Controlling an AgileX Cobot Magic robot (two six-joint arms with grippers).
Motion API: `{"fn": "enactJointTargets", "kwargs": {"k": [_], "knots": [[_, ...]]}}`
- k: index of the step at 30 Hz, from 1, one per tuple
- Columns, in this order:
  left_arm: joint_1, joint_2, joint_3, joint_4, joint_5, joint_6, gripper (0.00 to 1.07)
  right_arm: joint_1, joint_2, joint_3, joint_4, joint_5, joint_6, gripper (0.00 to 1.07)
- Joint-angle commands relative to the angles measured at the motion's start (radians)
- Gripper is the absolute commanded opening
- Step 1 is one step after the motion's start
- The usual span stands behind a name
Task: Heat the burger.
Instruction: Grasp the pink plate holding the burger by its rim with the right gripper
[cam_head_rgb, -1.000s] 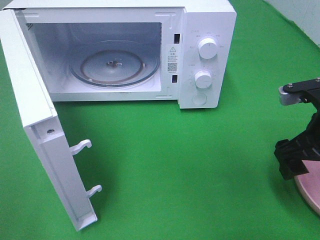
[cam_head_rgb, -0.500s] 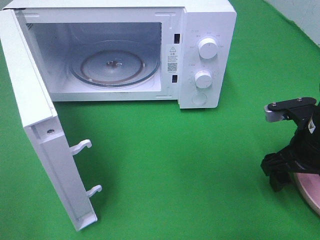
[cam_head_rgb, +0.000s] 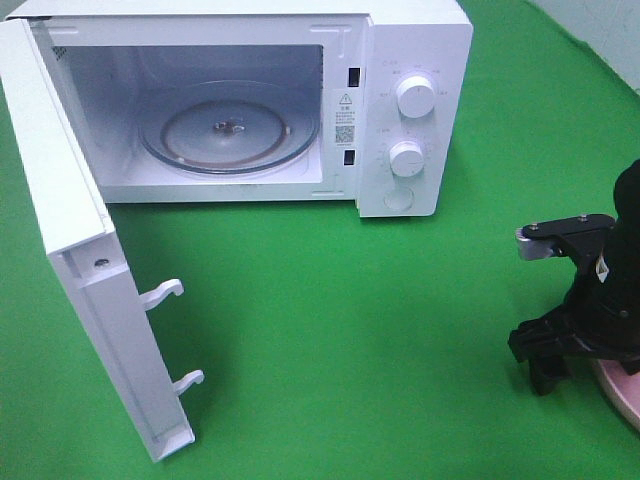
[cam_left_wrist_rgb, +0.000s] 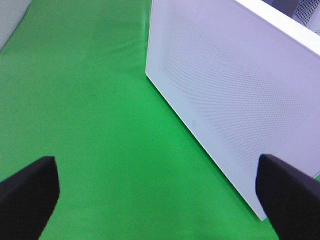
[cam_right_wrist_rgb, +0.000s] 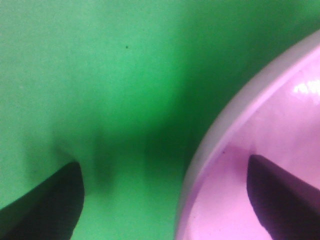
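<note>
Your right fingers (cam_right_wrist_rgb: 280, 195) stand wide, one over the pink plate (cam_right_wrist_rgb: 260, 120), the other over the green counter (cam_right_wrist_rgb: 100, 75). Your left fingers (cam_left_wrist_rgb: 27, 195) gape wide near the microwave door (cam_left_wrist_rgb: 235, 85) (you cannot tell where the burger sits).

A bright green cloth-covered counter (cam_head_rgb: 330, 330), evenly lit, surrounds the white box-shaped microwave oven (cam_head_rgb: 400, 50); a pale wall (cam_head_rgb: 610, 30) stands beyond the oven's right.

microwave (cam_head_rgb: 410, 60) at back left of surface (cam_head_rgb: 350, 330), door (cam_head_rgb: 70, 250) swung out front-left; turntable (cam_head_rgb: 230, 135) inside; plate (cam_head_rgb: 625, 395) front right.
</note>
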Motion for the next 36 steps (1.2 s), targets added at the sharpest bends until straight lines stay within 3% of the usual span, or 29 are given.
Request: {"fn": "enactJointTargets", "kwargs": {"k": [1,7,8,9,10,11,12,13,14,16,17,18,19,20,22,28,36], "knots": [[-0.003,-0.016,0.004,-0.001,-0.008,0.001,1.0,-0.007,0.04,0.004,-0.01,-0.029,0.014,0.84],[-0.003,-0.016,0.004,-0.001,-0.008,0.001,1.0,-0.007,0.04,0.004,-0.022,-0.024,0.031,0.75],[-0.003,-0.016,0.004,-0.001,-0.008,0.001,1.0,-0.007,0.04,0.004,-0.042,-0.015,0.057,0.67],[-0.003,-0.016,0.004,-0.001,-0.008,0.001,1.0,-0.007,0.04,0.004,-0.042,-0.015,0.057,0.67],[-0.003,-0.016,0.004,-0.001,-0.008,0.001,1.0,-0.007,0.04,0.004,-0.071,0.001,0.084,0.58],[-0.003,-0.016,0.004,-0.001,-0.008,0.001,1.0,-0.007,0.04,0.004,-0.071,0.001,0.084,0.58],[-0.003,-0.016,0.004,-0.001,-0.008,0.001,1.0,-0.007,0.04,0.004,-0.106,0.01,0.108,0.5],[-0.003,-0.016,0.004,-0.001,-0.008,0.001,1.0,-0.007,0.04,0.004,-0.106,0.01,0.108,0.5],[-0.003,-0.016,0.004,-0.001,-0.008,0.001,1.0,-0.007,0.04,0.004,-0.13,0.016,0.131,0.41],[-0.003,-0.016,0.004,-0.001,-0.008,0.001,1.0,-0.007,0.04,0.004,-0.138,0.018,0.137,0.36],[-0.003,-0.016,0.004,-0.001,-0.008,0.001,1.0,-0.007,0.04,0.004,-0.143,0.021,0.139,0.27],[-0.003,-0.016,0.004,-0.001,-0.008,0.001,1.0,-0.007,0.04,0.004,-0.143,0.021,0.139,0.27],[-0.003,-0.016,0.004,-0.001,-0.008,0.001,1.0,-0.007,0.04,0.004,-0.143,0.023,0.138,0.2],[-0.003,-0.016,0.004,-0.001,-0.008,0.001,1.0,-0.007,0.04,0.004,-0.143,0.023,0.138,0.2],[-0.003,-0.016,0.004,-0.001,-0.008,0.001,1.0,-0.007,0.04,0.004,-0.144,0.026,0.137,0.08],[-0.003,-0.016,0.004,-0.001,-0.008,0.001,1.0,-0.007,0.039,0.004,-0.159,0.043,0.137,0.0],[-0.003,-0.016,0.004,-0.001,-0.008,0.001,1.0,-0.004,0.0,0.003,-0.183,0.088,0.157,0.0]]}}
